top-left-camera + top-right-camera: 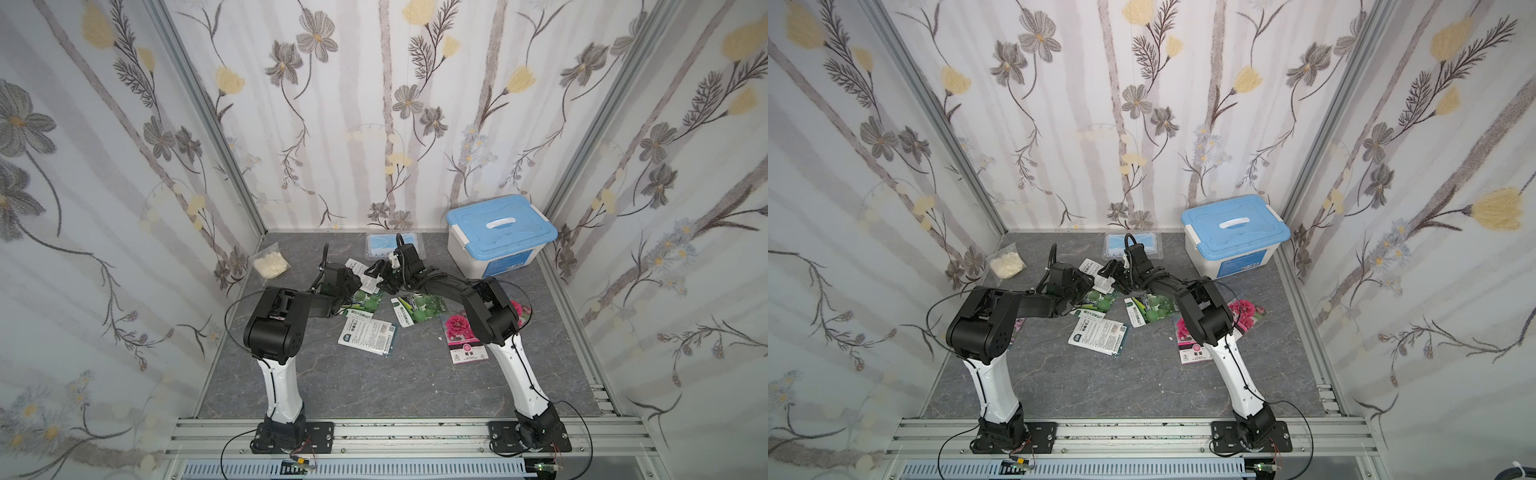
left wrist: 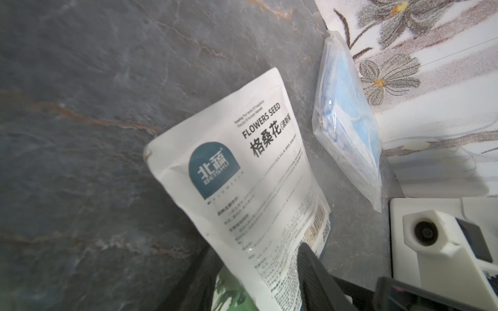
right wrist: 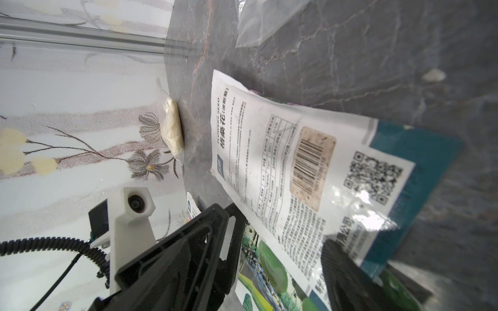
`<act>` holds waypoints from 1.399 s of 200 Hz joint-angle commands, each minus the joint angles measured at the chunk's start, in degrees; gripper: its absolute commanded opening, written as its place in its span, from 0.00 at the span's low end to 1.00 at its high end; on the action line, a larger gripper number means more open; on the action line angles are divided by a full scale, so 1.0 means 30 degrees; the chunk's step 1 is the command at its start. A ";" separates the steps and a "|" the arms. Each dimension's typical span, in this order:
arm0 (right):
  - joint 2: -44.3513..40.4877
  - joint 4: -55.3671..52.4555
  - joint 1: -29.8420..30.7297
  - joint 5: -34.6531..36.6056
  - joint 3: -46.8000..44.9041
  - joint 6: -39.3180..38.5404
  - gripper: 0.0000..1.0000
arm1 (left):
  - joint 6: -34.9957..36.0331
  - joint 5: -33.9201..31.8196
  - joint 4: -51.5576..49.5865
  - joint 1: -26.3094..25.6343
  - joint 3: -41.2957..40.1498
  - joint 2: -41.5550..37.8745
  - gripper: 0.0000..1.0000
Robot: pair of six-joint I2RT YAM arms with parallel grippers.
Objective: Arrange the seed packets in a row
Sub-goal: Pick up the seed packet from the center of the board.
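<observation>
Seed packets: no row; they lie loose over the middle of the grey table (image 1: 374, 386).

- White-backed packet (image 2: 242, 188), barcode side up, is at the far middle, between both grippers. It looks tipped up off the table, and its lower end overlaps a green gourd packet (image 1: 365, 301).
- Left gripper (image 2: 256, 258): jaws about half spread, one on either side of that packet's lower end. No pinch visible.
- Right gripper (image 1: 374, 272): jaws wide. One finger (image 3: 342, 269) lies over the packet's printed face. Cannot tell if it bears any weight.
- Nearer: second gourd packet (image 1: 419, 309) and another barcode-side-up packet (image 1: 368, 334), both askew.
- A red-pink bloom packet (image 1: 461, 332) lies beside the right arm, with its twin (image 1: 521, 309) half hidden behind that arm.

Around them:
- Mask bag (image 1: 384, 245) at the back wall, just behind the grippers.
- Cream-filled bag (image 1: 271, 262) far left.
- Blue-lidded box (image 1: 500, 226) in the far right corner.
</observation>
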 commanded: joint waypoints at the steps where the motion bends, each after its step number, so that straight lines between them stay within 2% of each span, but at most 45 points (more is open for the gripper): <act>1: -0.0155 -0.0978 0.0048 -0.0220 -0.0511 0.0586 0.79 | -0.0047 0.0234 0.0231 -0.0058 0.0292 0.0479 0.48; 39: -0.0493 -0.0447 0.0046 -0.0346 -0.1341 0.0725 0.79 | 0.0291 0.0761 0.0822 -0.0190 0.0947 0.1051 0.24; 49: -0.0604 -0.0286 0.0025 -0.0373 -0.1525 0.0776 0.79 | 0.0381 0.0826 0.0968 -0.0205 0.1023 0.1051 0.12; 67: -0.0837 0.0225 0.0002 -0.0419 -0.2034 0.0994 0.79 | 0.0475 0.0987 0.1230 -0.0208 0.1100 0.1081 0.00; 118: -0.1556 0.1417 -0.0035 -0.0211 -0.3232 0.1132 0.80 | 0.0674 0.1472 0.1471 -0.0205 0.1102 0.0893 0.00; 183: -0.5310 0.2322 -0.0362 0.1557 -0.5704 -0.0526 0.83 | 0.1443 0.2025 -0.0238 -0.0208 0.1504 -0.0899 0.00; 212: -0.7263 0.2093 -0.0465 0.2765 -0.6938 -0.2467 0.83 | 0.1575 0.2294 -0.0810 -0.0206 0.1375 -0.1658 0.00; 245: -0.9550 0.1891 -0.0514 0.4809 -0.8906 -0.6087 0.83 | 0.1762 0.2256 -0.1973 -0.0208 0.1293 -0.2734 0.00; 280: -1.2477 0.3872 -0.0373 0.6919 -1.2708 -0.9510 0.81 | 0.1881 0.2323 -0.3294 -0.0206 0.1451 -0.3878 0.00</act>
